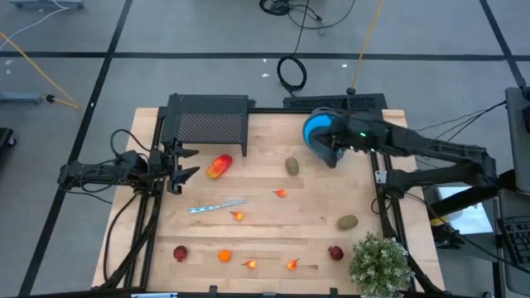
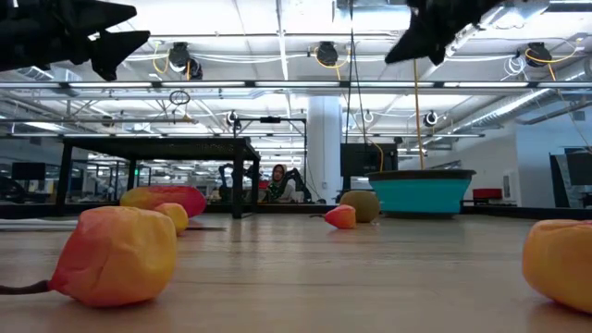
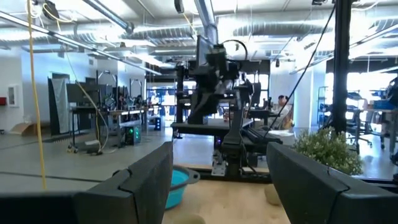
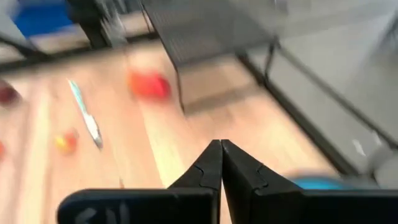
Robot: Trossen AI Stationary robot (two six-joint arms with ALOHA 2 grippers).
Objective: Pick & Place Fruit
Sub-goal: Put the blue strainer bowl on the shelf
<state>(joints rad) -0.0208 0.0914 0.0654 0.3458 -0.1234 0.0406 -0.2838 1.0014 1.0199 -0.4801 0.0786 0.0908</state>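
From above, your right gripper [image 1: 334, 154] hangs over the near edge of the round blue bowl [image 1: 315, 130], fingers pressed together and empty; a brown oval kiwi [image 1: 292, 166] lies just beside it on the pale wooden table [image 1: 265, 240], and a second kiwi [image 1: 347, 222] sits farther off. Your left gripper [image 1: 184, 162] waits with jaws apart, the larger orange-red fruit [image 1: 219, 166] just in front of its tips and the slim silver knife [image 1: 217, 205] near. At table height, both grippers hang clear above the fruit. In your right wrist view the fingertips [image 4: 211, 163] meet, holding nothing, the orange-red fruit well ahead beside the black mesh rack [image 4: 205, 28].
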